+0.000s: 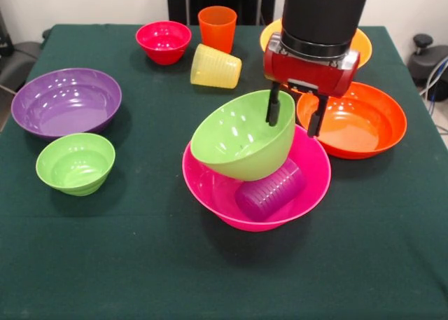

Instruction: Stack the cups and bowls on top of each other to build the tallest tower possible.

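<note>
A large pink bowl (210,194) sits at the table's middle with a purple cup (269,190) lying on its side inside. A green bowl (238,141) leans tilted on that cup. My gripper (292,128) is open, one finger inside the green bowl's right rim and the other outside it. Around them are a purple bowl (66,101) and a small green bowl (75,164) at the left, and a small red bowl (163,41) at the back. An upright orange cup (217,27) and a tipped yellow cup (215,66) are also at the back. An orange-red bowl (360,127) lies at the right. A yellow-orange bowl (362,45) is partly hidden behind the arm.
A dark green cloth (140,264) covers the table. The arm's red and black wrist (315,54) hangs over the back right. Dark equipment (423,47) stands off the table's right edge.
</note>
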Controlling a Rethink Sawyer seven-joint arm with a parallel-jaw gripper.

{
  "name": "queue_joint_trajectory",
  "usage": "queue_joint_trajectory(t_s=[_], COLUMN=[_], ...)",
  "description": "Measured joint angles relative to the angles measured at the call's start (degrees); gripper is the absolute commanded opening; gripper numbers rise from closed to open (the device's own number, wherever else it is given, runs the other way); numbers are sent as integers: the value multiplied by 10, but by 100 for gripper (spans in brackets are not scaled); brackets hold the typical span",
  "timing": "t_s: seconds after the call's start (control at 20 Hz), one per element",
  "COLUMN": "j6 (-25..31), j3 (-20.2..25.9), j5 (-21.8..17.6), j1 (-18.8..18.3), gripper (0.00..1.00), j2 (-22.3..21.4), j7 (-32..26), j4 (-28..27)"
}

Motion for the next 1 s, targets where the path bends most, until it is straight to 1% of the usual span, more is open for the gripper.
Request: queue_joint_trajectory(t_s=[0.25, 0.45, 0.8, 1.0], j6=[0, 0, 0, 0], j3=[1, 1, 2, 3], j5=[10, 23, 29, 29], j1=[-12, -27, -50, -65], gripper=[100, 100, 100, 100], j2=[-14, -35, -55, -57], j7=[0, 0, 0, 0], j4=[2, 3, 3, 3])
